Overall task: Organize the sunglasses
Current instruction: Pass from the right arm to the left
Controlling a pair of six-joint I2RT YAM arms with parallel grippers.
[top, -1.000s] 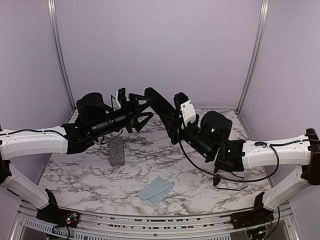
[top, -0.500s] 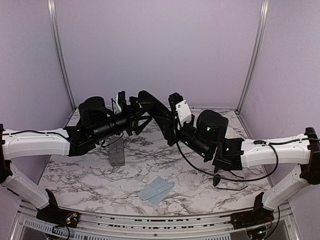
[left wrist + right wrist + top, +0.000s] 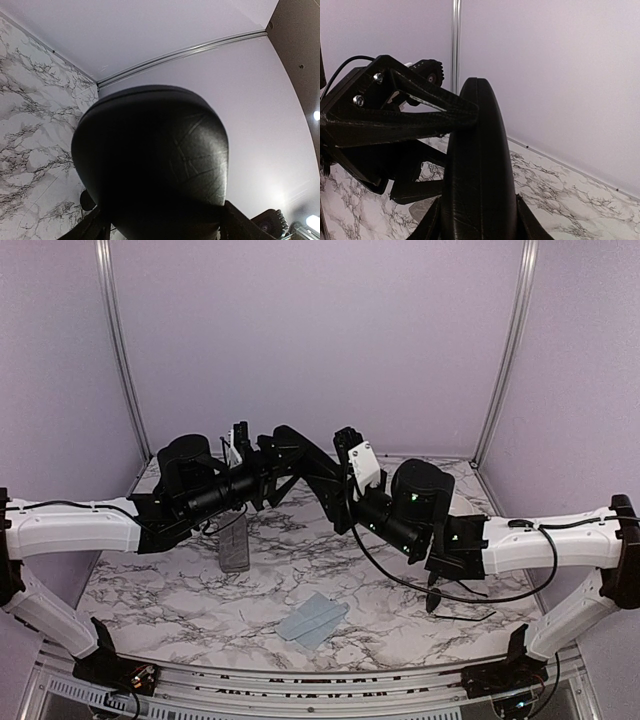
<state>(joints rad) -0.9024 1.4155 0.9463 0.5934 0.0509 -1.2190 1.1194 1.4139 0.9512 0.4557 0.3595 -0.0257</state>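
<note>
I am looking at a white marble table, and both arms are meeting above its far middle. The right gripper is clamping a glossy black oval case. The left gripper is straddling the case's other end with its jaws wide; I cannot tell whether it is gripping. A grey rectangular case is lying at the left and a pale blue cloth at the near middle. Thin black wire-framed sunglasses are lying under the right forearm, partly hidden.
</note>
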